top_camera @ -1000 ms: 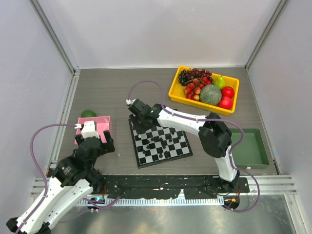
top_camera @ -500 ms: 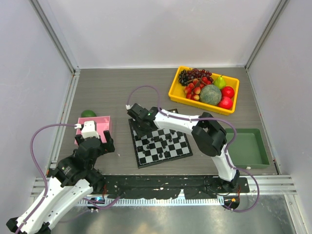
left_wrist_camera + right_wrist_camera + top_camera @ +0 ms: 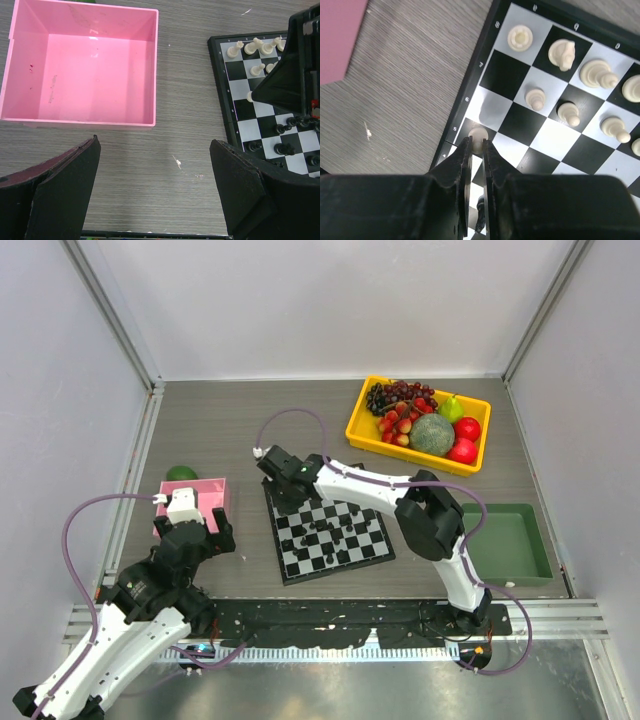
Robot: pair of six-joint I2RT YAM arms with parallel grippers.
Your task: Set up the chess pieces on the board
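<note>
The small chessboard (image 3: 355,548) lies at the table's middle with tiny white and black pieces on it. My right gripper (image 3: 283,486) hangs over its far left part. In the right wrist view it (image 3: 477,144) is shut on a white pawn (image 3: 478,134) above a black square by the board's left edge (image 3: 457,120). Other white pieces (image 3: 563,52) stand in the far rows. My left gripper (image 3: 155,195) is open and empty over bare table, between the pink tray (image 3: 80,65) and the board (image 3: 235,115). Black pieces (image 3: 285,148) show at the right of the left wrist view.
A pink tray (image 3: 168,511) sits left of the board with a green fruit (image 3: 181,473) behind it. A yellow fruit bin (image 3: 362,430) stands at the back right. A green tray (image 3: 535,552) lies at the right. Metal rails edge the table.
My right gripper has moved a little left and farther back over the board's far left corner. The left arm has not moved.
</note>
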